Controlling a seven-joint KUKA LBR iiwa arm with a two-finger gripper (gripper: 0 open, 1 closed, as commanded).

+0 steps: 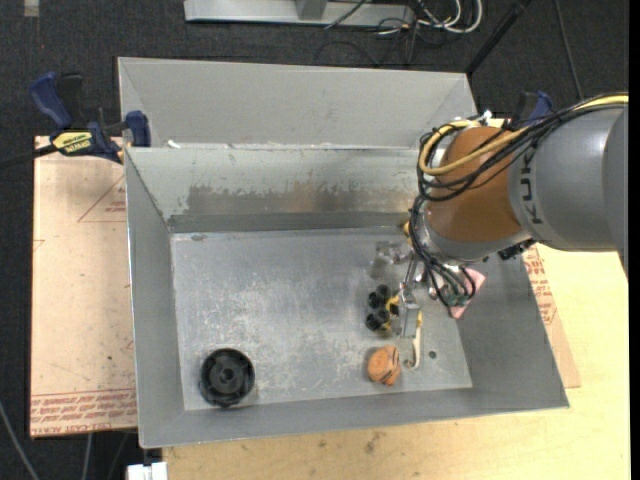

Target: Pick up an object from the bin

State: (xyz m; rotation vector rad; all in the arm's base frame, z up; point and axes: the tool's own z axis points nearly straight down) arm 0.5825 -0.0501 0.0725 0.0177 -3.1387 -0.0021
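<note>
My gripper [408, 336] hangs low over the bin's right part, close to the floor. Just below and left of its tip lies a small orange-brown rounded lump [383, 366], touching or nearly touching it. A small black knobbly thing [378, 309] sits right against the gripper's left side. A pink piece [464, 296] shows at the gripper's right, mostly hidden under the arm. Nothing can be seen held by the gripper.
A black round cap-like disc [226, 376] lies alone in the near left corner of the bin. The arm with its orange cover and cables reaches in over the right wall. The bin's sloping walls rise at the back and left.
</note>
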